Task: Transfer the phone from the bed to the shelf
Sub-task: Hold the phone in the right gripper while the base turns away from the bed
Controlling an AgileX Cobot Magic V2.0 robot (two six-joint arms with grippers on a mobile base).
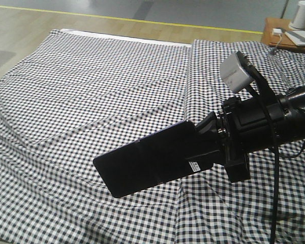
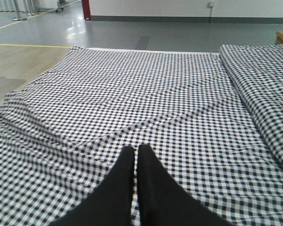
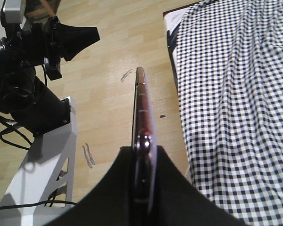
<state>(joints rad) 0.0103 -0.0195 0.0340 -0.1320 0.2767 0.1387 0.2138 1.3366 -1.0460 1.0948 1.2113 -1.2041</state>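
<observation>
Phone [image 1: 147, 160] is off the bed [image 1: 91, 76], held in the air above the checked cloth that fills most of the front view. The shelf shows at the top right of the front view. The step in hand looks like the carry. I judge it wants a slow, level swing toward the shelf with the grip kept firm, since a glossy slab held by one end could slip or pivot.

The right gripper [image 1: 206, 147], at right of that frame, has its jaws clamped on the phone's end by the white sticker [image 1: 194, 165]. The right wrist view shows the phone edge-on between both fingers [image 3: 174, 197], most of its length unsupported. The left gripper [image 2: 134, 153], at bottom centre of its view, is closed on nothing, held up in the air.
</observation>
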